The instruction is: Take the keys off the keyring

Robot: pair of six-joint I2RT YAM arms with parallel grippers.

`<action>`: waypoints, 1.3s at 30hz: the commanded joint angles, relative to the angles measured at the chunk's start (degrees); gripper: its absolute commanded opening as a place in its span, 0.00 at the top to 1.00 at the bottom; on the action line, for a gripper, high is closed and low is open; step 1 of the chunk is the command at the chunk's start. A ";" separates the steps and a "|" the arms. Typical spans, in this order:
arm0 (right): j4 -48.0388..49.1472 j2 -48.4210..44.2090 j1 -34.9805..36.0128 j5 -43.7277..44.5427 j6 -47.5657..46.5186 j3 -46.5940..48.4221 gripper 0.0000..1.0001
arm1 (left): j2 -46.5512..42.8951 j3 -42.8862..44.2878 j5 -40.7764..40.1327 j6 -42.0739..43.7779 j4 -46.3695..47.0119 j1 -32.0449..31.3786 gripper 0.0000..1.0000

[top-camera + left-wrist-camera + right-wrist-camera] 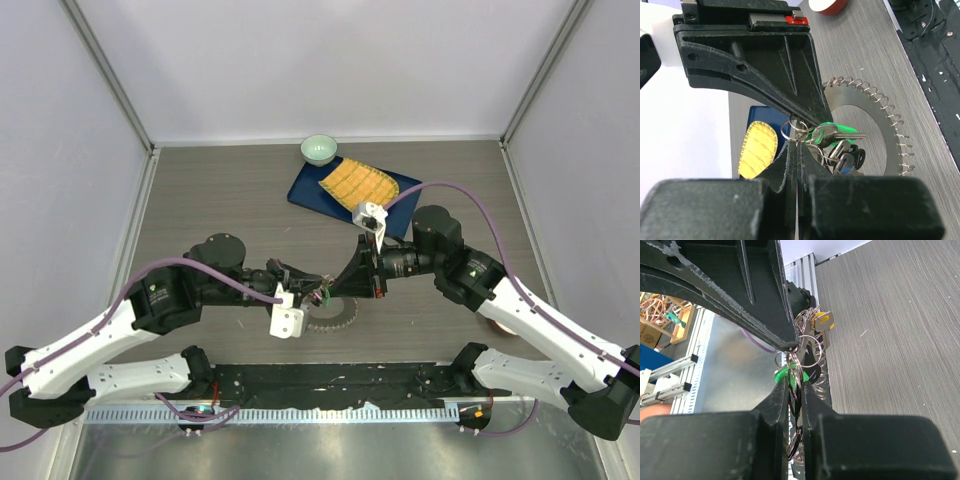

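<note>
A bunch of keys [837,145] on small split rings hangs between my two grippers above the table; one key has a green head [784,375]. My left gripper [798,142] is shut, its tips pinching a small split ring [791,130] at the top of the bunch. My right gripper [796,385] is shut on several rings of the same bunch. In the top view the two grippers [318,290] [336,287] meet tip to tip. Just below them the keyring [335,318], a large flat metal ring [880,120] fringed with small rings, hangs in the air.
A pale bowl [319,149] stands at the back. Beside it lies a blue board [303,190] with a yellow waffle-patterned pad [357,185]. A red-and-white round object [827,5] sits under the right arm. A black rail [330,380] runs along the near edge.
</note>
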 commanded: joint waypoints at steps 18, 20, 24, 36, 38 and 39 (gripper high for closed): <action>8.88 -1.05 0.25 -4.56 3.05 0.46 0.99 | 1.23 -1.73 -4.98 0.47 2.62 0.10 0.68; 8.97 -1.23 0.25 -4.56 3.14 0.55 0.99 | 1.66 -1.20 -5.51 0.56 2.00 0.10 0.68; 9.15 -1.23 0.25 -4.82 3.05 0.55 0.99 | 2.11 -1.02 -6.39 1.08 -0.02 0.10 0.66; 5.04 -0.88 0.25 -2.29 -1.07 -0.68 0.99 | 2.11 -0.14 -5.77 -1.19 0.32 0.10 1.00; 3.27 -0.79 0.25 -0.35 -3.01 -1.30 0.99 | 1.41 -0.32 -6.91 -3.03 2.69 0.10 1.00; 2.65 -0.70 0.25 1.48 -3.80 -1.91 0.99 | 1.05 -0.23 -7.70 -4.87 3.05 0.10 1.00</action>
